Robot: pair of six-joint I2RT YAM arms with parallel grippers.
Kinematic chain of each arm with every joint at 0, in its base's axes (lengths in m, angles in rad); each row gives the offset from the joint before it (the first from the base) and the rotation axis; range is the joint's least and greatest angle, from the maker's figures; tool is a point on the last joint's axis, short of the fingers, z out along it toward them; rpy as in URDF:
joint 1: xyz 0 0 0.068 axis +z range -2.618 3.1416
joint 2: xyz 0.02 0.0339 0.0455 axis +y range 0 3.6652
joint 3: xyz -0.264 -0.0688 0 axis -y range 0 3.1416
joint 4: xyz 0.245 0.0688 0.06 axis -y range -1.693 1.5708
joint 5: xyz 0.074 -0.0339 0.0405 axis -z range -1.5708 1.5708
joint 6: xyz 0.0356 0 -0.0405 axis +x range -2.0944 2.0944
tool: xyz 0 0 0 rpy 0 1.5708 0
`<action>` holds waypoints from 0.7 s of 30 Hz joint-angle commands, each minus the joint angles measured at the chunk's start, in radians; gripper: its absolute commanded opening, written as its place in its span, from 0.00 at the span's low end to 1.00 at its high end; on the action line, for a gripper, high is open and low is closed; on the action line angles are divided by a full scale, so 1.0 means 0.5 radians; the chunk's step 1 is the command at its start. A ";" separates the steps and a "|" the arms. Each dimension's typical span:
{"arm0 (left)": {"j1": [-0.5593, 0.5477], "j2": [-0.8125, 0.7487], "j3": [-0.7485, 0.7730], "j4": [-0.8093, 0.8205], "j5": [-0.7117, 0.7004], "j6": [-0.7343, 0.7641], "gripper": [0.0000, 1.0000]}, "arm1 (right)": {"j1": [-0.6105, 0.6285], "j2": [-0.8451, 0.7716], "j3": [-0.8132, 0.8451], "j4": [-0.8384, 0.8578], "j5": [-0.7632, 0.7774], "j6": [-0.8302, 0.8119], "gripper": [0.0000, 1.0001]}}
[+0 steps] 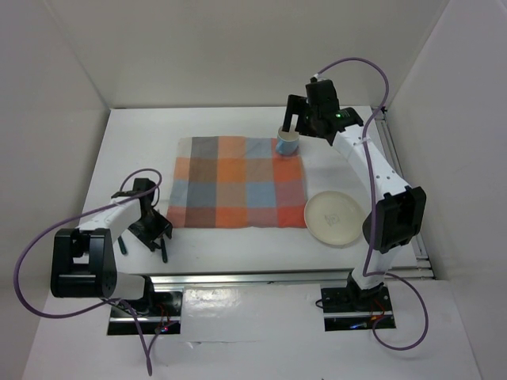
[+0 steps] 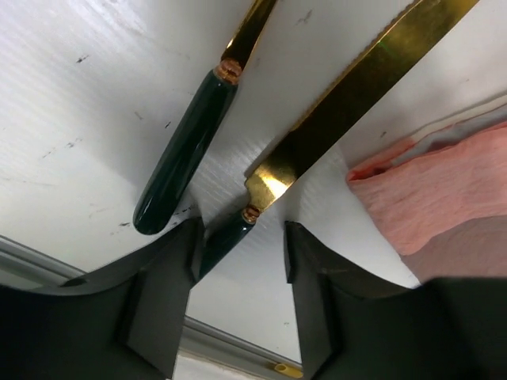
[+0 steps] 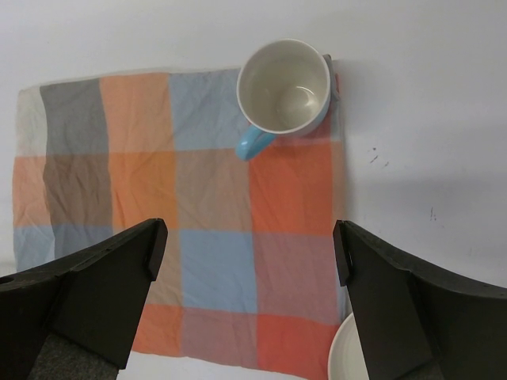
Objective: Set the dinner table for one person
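Observation:
On the white dinner table [image 1: 238, 249] lies a checked cloth mat [image 1: 238, 192]. A blue mug [image 1: 287, 142], white inside, stands upright on the mat's far right corner. A cream plate [image 1: 334, 218] sits on the table right of the mat. My left gripper [image 2: 242, 253] is open, low over the table at the mat's near left corner. The dark green handle of a gold knife [image 2: 364, 87] lies between its fingers, close to the left one. A second dark-handled gold piece [image 2: 186, 154] lies beside it. My right gripper [image 3: 245, 245] is open wide and empty above the mat, near the mug [image 3: 283, 87].
White walls enclose the table on three sides. A metal rail [image 1: 261, 277] runs along the near edge, another [image 1: 400, 170] along the right side. The mat's pink-orange corner [image 2: 444, 198] lies right of the knife. The plate's rim [image 3: 344, 356] shows by my right finger.

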 commanded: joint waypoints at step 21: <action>-0.250 -0.330 0.415 -0.195 -0.156 0.069 0.00 | 0.027 -0.129 -0.053 -0.004 0.116 -0.016 1.00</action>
